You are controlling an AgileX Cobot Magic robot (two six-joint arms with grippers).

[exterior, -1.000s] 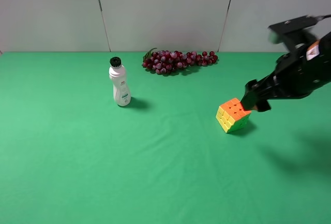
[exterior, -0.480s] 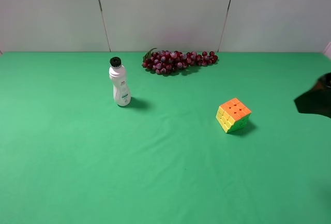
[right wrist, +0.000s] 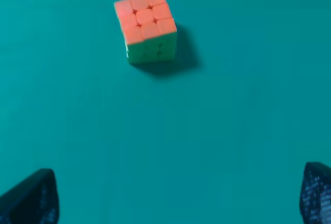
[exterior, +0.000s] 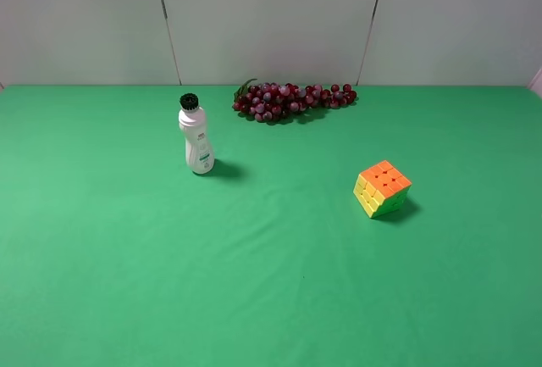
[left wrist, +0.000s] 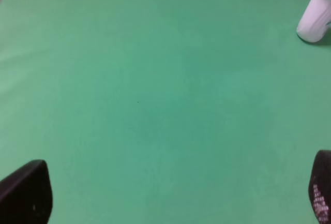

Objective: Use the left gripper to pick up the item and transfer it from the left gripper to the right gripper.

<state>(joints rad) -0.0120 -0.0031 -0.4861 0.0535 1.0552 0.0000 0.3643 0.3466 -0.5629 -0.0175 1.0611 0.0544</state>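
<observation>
Cube (exterior: pixel 382 188) alone on the green table (exterior: pixel 271 282), my left gripper (left wrist: pixel 170 193) spread wide away from the bottle (left wrist: pixel 315 17), my right gripper (right wrist: pixel 176 195) spread, cube ahead, untouched

A white bottle (exterior: pixel 196 144) with a black cap (exterior: pixel 189 101) stands upright on the green table (exterior: pixel 127 257), left of centre. A bunch of dark red grapes (exterior: pixel 292 100) lies at the table's far edge, near the grey panelled wall (exterior: pixel 271 19), well apart from the bottle.
</observation>
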